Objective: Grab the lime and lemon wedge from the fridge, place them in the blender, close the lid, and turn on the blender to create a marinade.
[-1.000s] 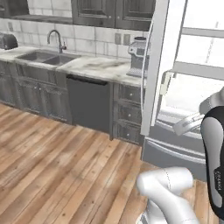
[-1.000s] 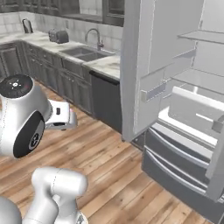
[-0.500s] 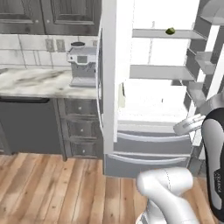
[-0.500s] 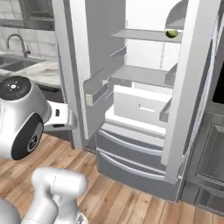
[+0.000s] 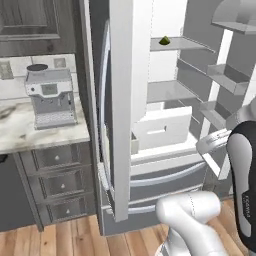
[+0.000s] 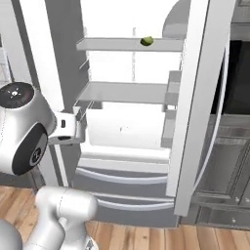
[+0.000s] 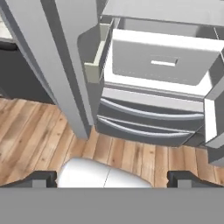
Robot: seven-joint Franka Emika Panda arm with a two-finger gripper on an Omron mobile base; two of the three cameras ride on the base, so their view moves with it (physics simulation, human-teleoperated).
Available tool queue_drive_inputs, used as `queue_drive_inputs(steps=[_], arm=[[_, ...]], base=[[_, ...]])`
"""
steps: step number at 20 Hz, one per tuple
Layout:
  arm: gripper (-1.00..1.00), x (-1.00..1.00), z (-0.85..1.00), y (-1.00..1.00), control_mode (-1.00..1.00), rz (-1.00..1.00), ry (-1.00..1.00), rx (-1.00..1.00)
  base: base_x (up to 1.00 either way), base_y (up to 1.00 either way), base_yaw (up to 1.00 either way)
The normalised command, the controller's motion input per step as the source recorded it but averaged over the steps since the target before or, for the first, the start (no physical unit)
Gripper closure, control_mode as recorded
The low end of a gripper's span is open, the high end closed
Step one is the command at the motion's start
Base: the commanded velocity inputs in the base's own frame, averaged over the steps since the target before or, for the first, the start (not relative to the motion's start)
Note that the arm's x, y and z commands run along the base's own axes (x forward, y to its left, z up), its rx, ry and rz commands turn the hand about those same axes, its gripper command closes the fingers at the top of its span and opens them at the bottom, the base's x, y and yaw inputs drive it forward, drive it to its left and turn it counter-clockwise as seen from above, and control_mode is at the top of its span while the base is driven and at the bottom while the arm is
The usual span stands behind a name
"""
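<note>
one green item seen, lemon wedge [image 5: 164, 40] on upper shelf [image 6: 129, 45] of open fridge [image 5: 122, 100] | gripper [image 7: 111, 177] fingers spread wide, empty, aimed low at drawers [image 7: 164, 61] | step: approaching fridge | next: raise arm to upper shelf, grab wedge

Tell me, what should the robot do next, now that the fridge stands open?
Probably raise the open gripper toward the top shelf. A small green fruit sits there, while the gripper points low at the fridge's white drawer and the wooden floor, holding nothing.
</note>
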Motion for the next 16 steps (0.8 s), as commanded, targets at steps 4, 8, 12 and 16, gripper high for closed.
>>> queue_drive_inputs(steps=[4, 8, 12, 16], arm=[[-1.0, 0.0, 0.0, 0.0, 1.0, 0.0, 0.0, 0.0], [-1.0, 0.0, 0.0, 0.0, 1.0, 0.0, 0.0, 0.0], [-1.0, 0.0, 0.0, 0.0, 1.0, 0.0, 0.0, 0.0], [-1.0, 0.0, 0.0, 0.0, 1.0, 0.0, 0.0, 0.0]], base=[[0.26, -0.07, -0.5], [0.12, -0.06, -0.11], [0.41, -0.06, 0.07], [0.44, -0.51, 0.12]])
